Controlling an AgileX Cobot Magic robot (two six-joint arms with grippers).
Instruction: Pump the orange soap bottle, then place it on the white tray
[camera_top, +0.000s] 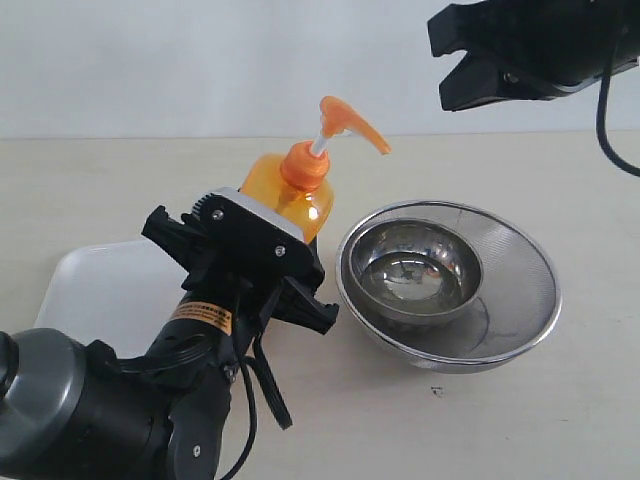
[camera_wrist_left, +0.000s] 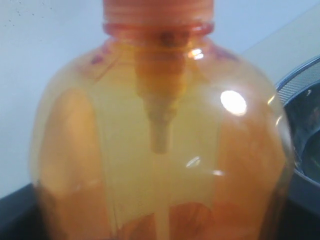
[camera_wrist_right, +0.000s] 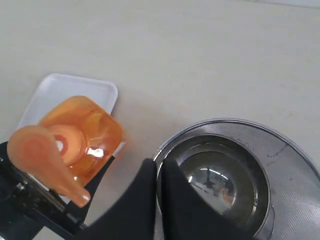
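White tray (camera_top: 90, 285) lies at the left. Just beside its edge we see the left gripper (camera_top: 262, 262), jaws clamped round the lower body of the orange soap bottle (camera_top: 285, 185), pump head up. Right of it sit nested steel bowls (camera_top: 540, 320). Above them the right gripper (camera_wrist_right: 159, 162) hangs, jaws pressed together, holding nothing.
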